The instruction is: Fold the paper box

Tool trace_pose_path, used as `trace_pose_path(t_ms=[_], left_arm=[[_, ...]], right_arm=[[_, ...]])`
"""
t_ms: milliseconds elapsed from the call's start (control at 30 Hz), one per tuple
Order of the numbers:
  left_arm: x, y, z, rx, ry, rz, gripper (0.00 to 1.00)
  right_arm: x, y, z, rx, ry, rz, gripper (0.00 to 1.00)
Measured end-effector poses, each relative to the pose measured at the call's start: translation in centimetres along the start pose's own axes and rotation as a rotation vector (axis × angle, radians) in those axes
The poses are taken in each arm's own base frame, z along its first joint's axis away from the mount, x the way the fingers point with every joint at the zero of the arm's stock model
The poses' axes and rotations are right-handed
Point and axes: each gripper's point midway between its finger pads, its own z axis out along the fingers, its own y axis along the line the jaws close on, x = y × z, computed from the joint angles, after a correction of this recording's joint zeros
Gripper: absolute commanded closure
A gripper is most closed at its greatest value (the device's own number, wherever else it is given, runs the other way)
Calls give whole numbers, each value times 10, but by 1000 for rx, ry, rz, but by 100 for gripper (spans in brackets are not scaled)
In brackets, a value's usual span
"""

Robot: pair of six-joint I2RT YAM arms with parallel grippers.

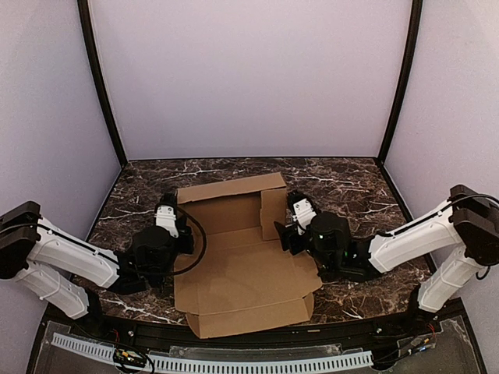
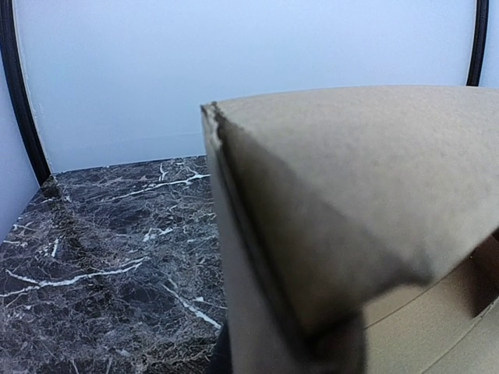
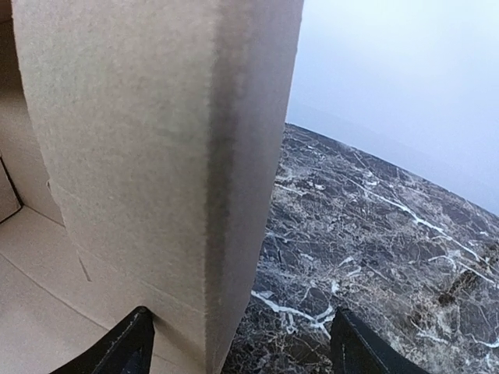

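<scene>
The paper box (image 1: 242, 273) lay half-formed on the marble table (image 1: 351, 187), right between the arms! The left gripper (image 1: 168, 206) was pinched tight on its raised left flap. The right gripper (image 1: 285, 224) gaped wide, fingers (image 3: 129, 347) straddling the upright right flap, gripping nothing.

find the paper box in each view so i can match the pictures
Top external: paper box lies centre frame, flaps partly raised.
Left wrist: paper box fills the right half, a folded flap close up.
Right wrist: paper box fills the left half, an upright flap.
Shared landmark: dark marble tabletop with white veins.
</scene>
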Motion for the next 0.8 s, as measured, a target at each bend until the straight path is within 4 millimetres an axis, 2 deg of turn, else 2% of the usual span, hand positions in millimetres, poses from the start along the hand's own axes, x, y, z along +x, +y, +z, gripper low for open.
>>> trace_pose_path(t_ms=[300,567,800], left_arm=[[-3,2,-2,-3,0,-1,99],[2,-1,-4,11,21,27,99],[5,-4,-5,28,30,35,99]], right_arm=[[-8,-1,4,-73,-54,-12,17],[-14,21,1,-220,-84,-15,14],[-16,23,0,-234,-92,-10,15]])
